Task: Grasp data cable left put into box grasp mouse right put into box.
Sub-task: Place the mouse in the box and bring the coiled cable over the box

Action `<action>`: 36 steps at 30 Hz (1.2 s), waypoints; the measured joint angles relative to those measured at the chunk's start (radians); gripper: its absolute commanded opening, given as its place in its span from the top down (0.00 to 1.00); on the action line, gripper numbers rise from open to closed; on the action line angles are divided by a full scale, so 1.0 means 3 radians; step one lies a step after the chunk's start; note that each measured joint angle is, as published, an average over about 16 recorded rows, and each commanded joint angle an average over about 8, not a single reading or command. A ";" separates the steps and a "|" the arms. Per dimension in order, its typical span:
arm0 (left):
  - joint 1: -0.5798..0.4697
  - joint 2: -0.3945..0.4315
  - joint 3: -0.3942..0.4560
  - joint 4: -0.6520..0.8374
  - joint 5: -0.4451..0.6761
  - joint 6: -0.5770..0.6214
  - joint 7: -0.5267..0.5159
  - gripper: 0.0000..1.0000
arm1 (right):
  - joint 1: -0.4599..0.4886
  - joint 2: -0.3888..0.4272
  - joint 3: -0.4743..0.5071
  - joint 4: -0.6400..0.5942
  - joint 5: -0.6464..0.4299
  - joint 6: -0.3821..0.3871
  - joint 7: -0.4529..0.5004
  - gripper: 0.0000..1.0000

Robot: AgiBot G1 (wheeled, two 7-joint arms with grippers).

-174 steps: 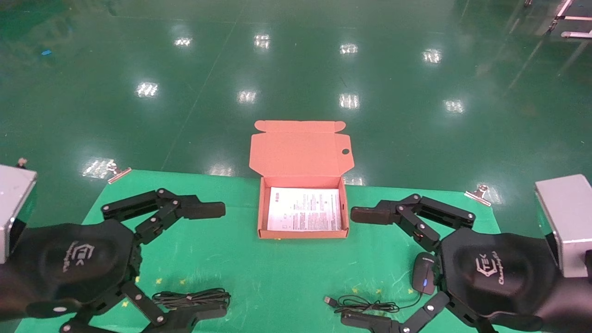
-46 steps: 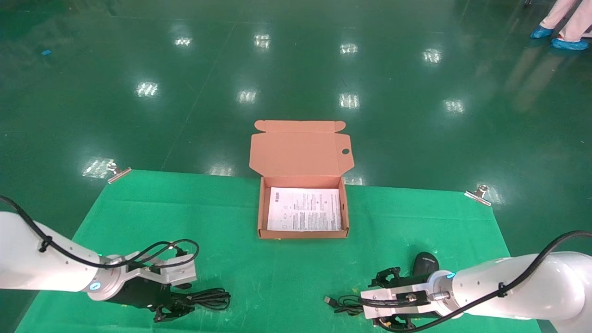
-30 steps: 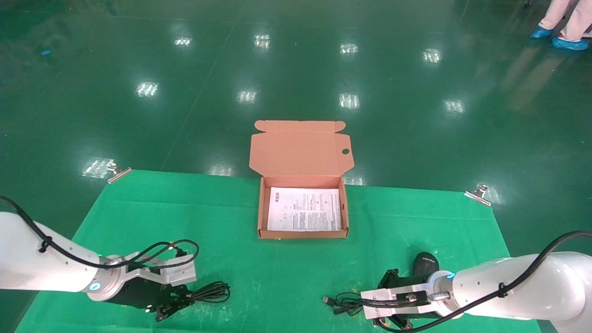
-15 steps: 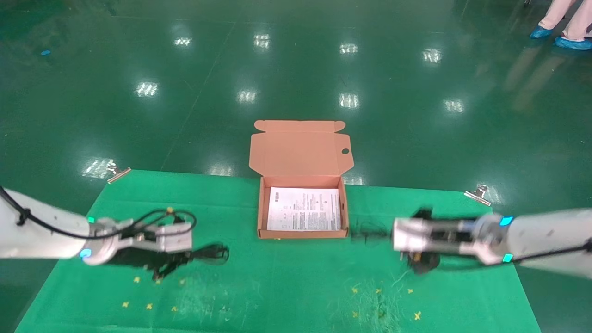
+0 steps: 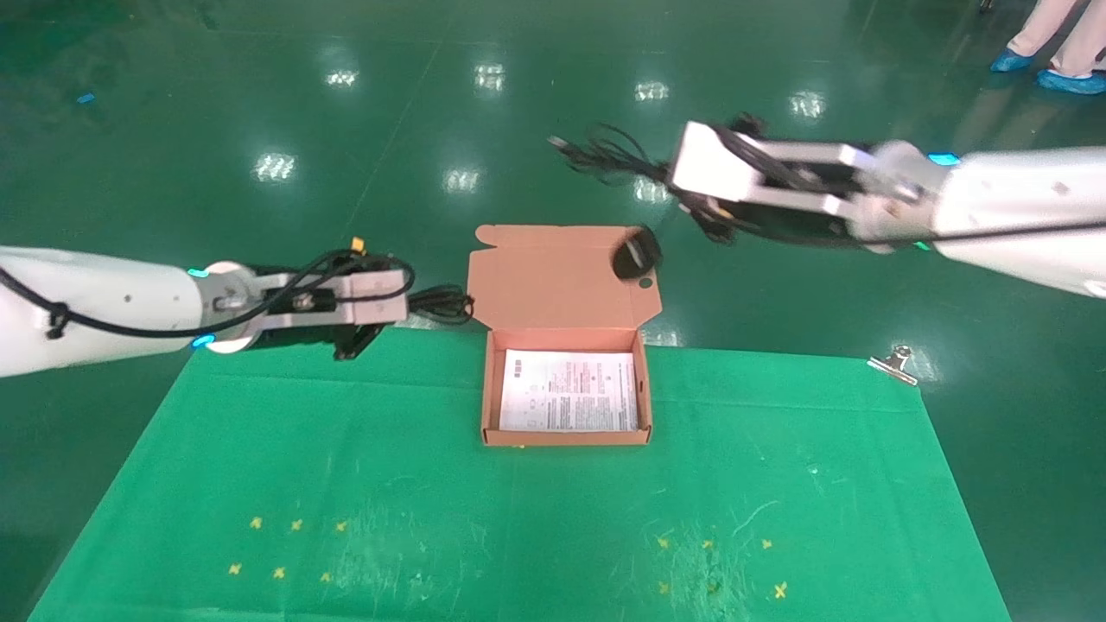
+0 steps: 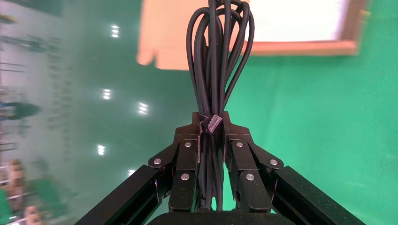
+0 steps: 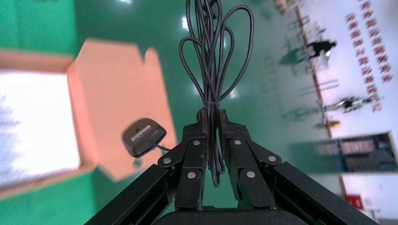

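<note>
**Black cables aloft on both sides of the open box**

Orange-brown cardboard sits at the far middle of the green mat (image 5: 536, 518): the box (image 5: 488, 389) lies open, its hinged lid standing up behind it and a white printed sheet (image 5: 568, 402) flat on its floor.

The left gripper (image 6: 212, 123) is raised off the mat to the left of the box lid, its fingers clamped tight on the data cable (image 6: 217, 61) — a narrow bundle of thick black loops that sticks out past the fingertips toward the box. From the head camera the bundle's end (image 5: 441, 304) sits just beside the lid's left edge; whether it touches cannot be told.

The right gripper (image 7: 212, 119) is held high, above and to the right of the lid, pinched shut on the gathered loops of the mouse's thin cord (image 7: 213, 51). Those loops fan out beyond the fingers, to the left in the head view (image 5: 605, 155). The mouse (image 5: 636, 253) itself is not gripped — it dangles by its cord below the gripper, in front of the lid's upper right corner.
</note>
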 measured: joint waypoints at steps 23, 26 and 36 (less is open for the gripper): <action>-0.0271 0.0206 -0.0027 0.0103 0.0479 -0.0358 -0.0286 1.00 | 0.0558 -0.0809 -0.0010 -0.1040 0.0347 0.0217 -0.0758 1.00; -0.0256 0.0188 -0.0019 0.0096 0.0504 -0.0341 -0.0307 1.00 | 0.0557 -0.0839 -0.0020 -0.1086 0.0358 0.0228 -0.0806 1.00; -0.0139 0.0024 0.0021 -0.0020 0.0714 -0.0205 -0.0514 1.00 | 0.0481 -0.0940 -0.0094 -0.1309 0.0464 0.0303 -0.1005 1.00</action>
